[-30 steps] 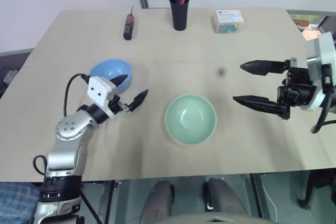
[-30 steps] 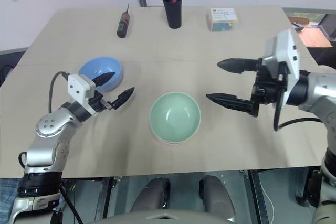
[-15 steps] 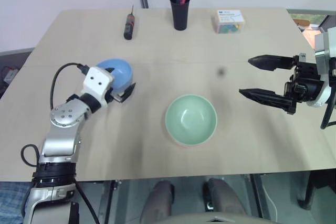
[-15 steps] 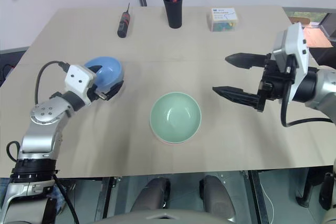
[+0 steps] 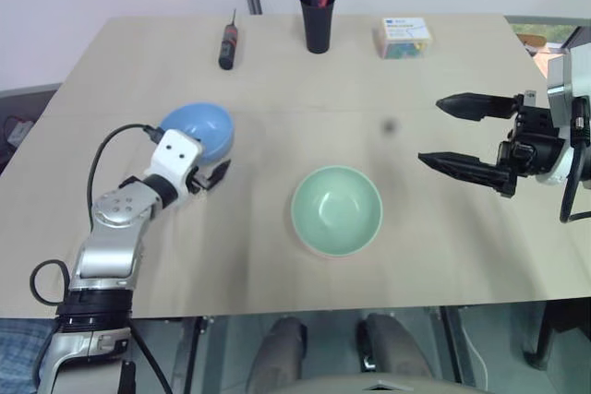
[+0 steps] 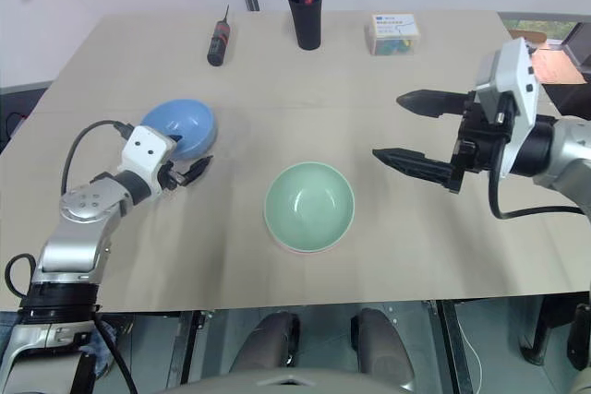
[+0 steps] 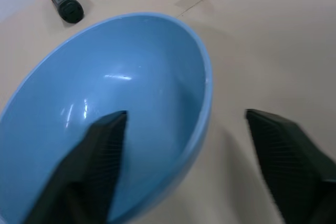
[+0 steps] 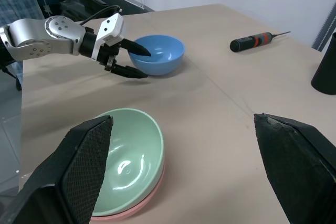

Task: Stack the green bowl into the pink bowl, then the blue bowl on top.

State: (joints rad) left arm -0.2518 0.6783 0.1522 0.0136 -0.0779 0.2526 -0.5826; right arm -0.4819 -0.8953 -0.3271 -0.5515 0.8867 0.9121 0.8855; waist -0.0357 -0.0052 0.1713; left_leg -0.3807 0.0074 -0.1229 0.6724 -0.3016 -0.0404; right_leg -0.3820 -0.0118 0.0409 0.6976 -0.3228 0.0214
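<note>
The green bowl [image 5: 336, 210] sits near the table's front middle, nested inside the pink bowl [image 8: 137, 207], whose rim peeks out beneath it. Further left stands the blue bowl [image 5: 197, 129], upright on the table. My left gripper [image 5: 213, 164] is open and straddles the blue bowl's near-right rim. One finger [image 7: 102, 148] is inside the bowl, and the other finger [image 7: 281, 148] is outside it, with a gap to the rim. My right gripper [image 5: 432, 131] hangs open and empty above the table, right of the green bowl.
Along the table's [image 5: 138, 256] far edge lie a screwdriver [image 5: 225, 43], a black pen cup [image 5: 316, 20] and a small clear box [image 5: 403, 37]. The table's front edge runs just below the stacked bowls.
My left gripper has moved left, closer to the blue bowl, and now straddles its rim with narrower jaws. The right gripper has hardly moved.
</note>
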